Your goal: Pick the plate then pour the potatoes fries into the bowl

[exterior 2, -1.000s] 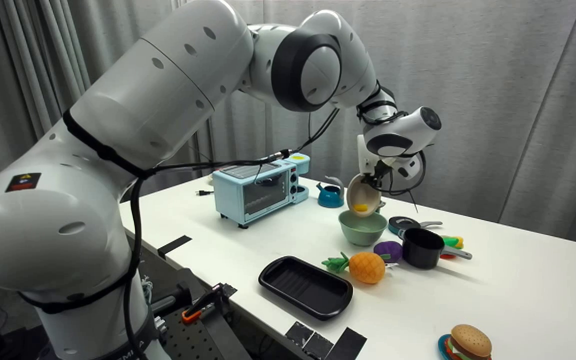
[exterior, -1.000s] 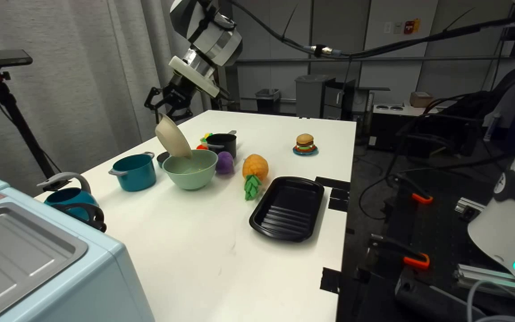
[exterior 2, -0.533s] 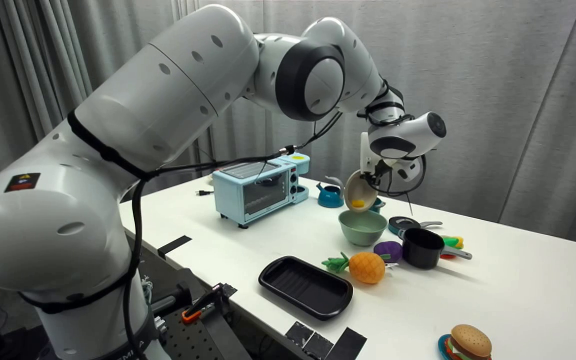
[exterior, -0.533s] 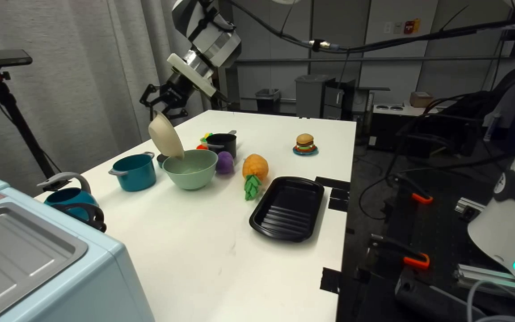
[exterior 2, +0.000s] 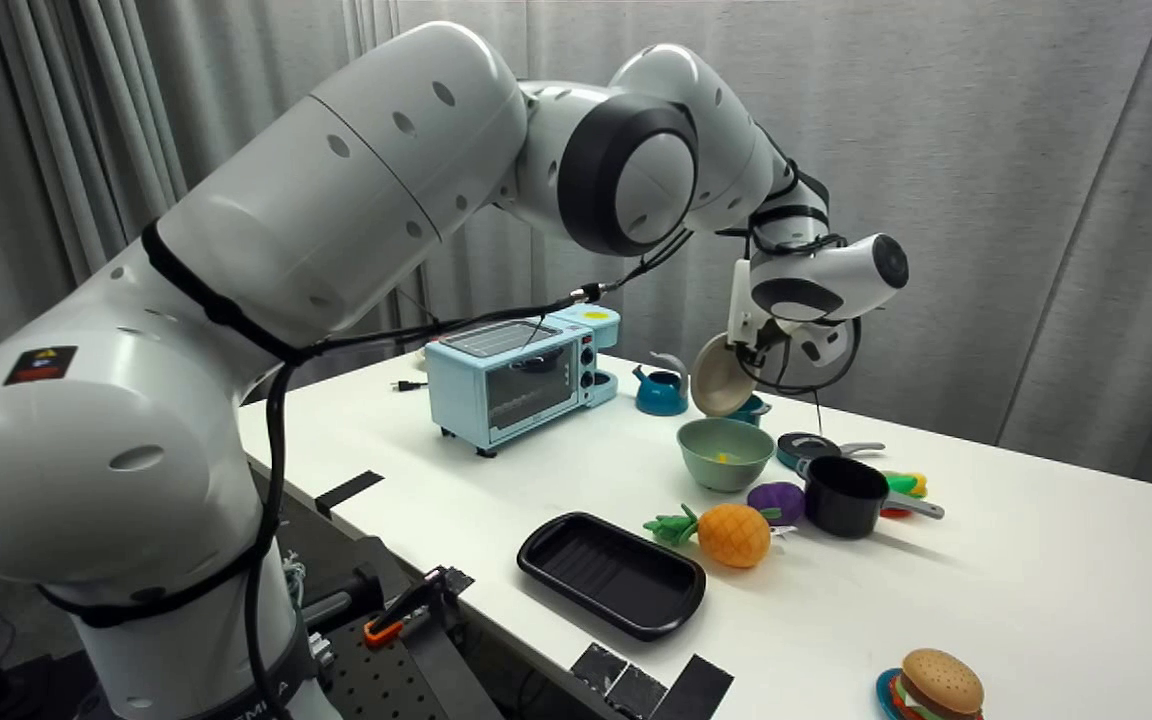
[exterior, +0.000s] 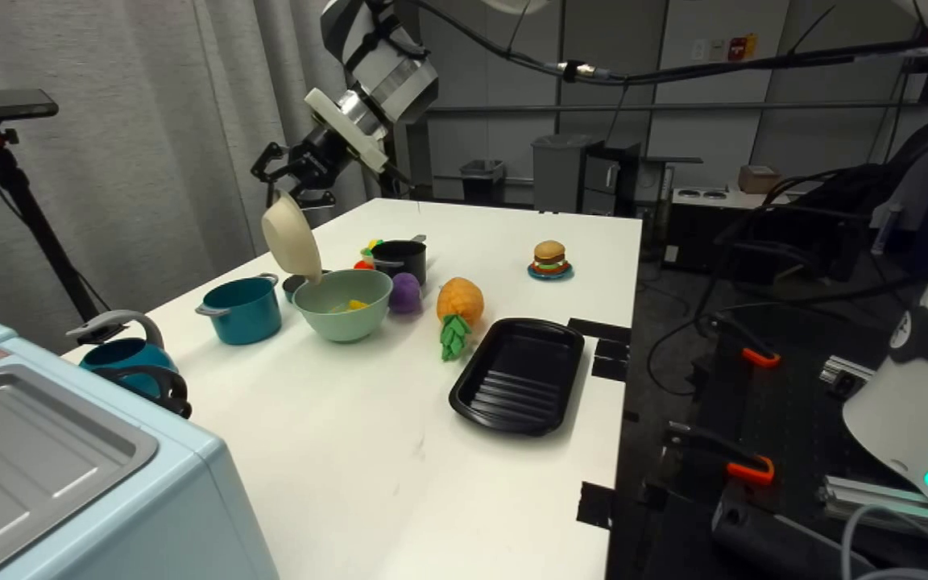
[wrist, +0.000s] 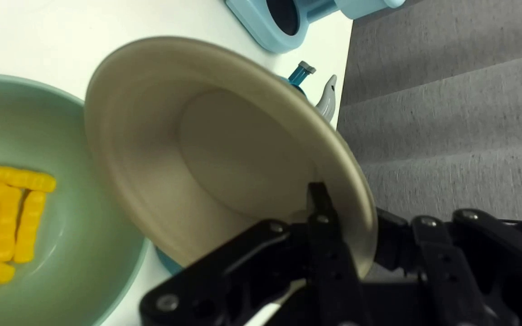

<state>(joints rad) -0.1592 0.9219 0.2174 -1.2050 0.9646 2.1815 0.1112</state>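
Note:
The cream plate (exterior: 288, 235) is steeply tilted above the far side of the mint-green bowl (exterior: 341, 324), seen in both exterior views (exterior 2: 717, 378) (exterior 2: 701, 468). My gripper (wrist: 347, 203) is shut on the plate's rim, one finger inside and one outside. In the wrist view the plate's inside (wrist: 243, 149) holds no fries. The yellow potato fries (wrist: 9, 222) lie in the bowl (wrist: 93, 253); some are cut off by the frame edge. They also show in the bowl in an exterior view (exterior: 351, 306).
A teal pot (exterior: 248, 316) and kettle (exterior 2: 660, 393) stand beside the bowl. A purple toy (exterior: 405, 294), black saucepan (exterior 2: 841, 500), pineapple toy (exterior 2: 733, 536) and black ribbed tray (exterior 2: 611, 575) are nearby. A blue toaster oven (exterior 2: 526, 375) and toy burger (exterior: 549, 259) stand farther off.
The plate has tilted more steeply and moved slightly away from the bowl's middle. The fries seen in the plate earlier have dropped into the bowl.

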